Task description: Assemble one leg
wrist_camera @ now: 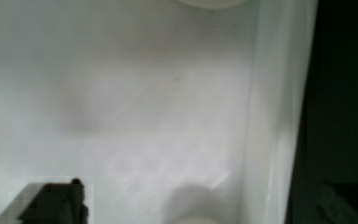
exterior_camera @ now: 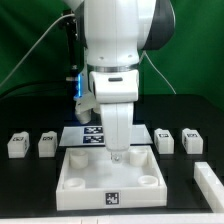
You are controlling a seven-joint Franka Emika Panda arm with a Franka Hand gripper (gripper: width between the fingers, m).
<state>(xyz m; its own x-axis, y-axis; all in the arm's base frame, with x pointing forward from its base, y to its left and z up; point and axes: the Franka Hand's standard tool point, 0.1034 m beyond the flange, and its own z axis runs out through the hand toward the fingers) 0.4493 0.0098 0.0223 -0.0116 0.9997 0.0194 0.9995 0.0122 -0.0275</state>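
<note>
Four legs stand as small white tagged blocks on the black table, two at the exterior view's left and two at its right. My gripper hangs straight down into the large white tray-like part, near its far middle, and holds nothing. In the wrist view my gripper is just above the tray's flat floor. One dark finger shows clearly, while the other is lost against the dark table past the tray's rim. The jaws look spread.
The marker board lies just behind the tray, partly hidden by the arm. A white angled piece lies at the exterior view's right front edge. A green curtain closes the back.
</note>
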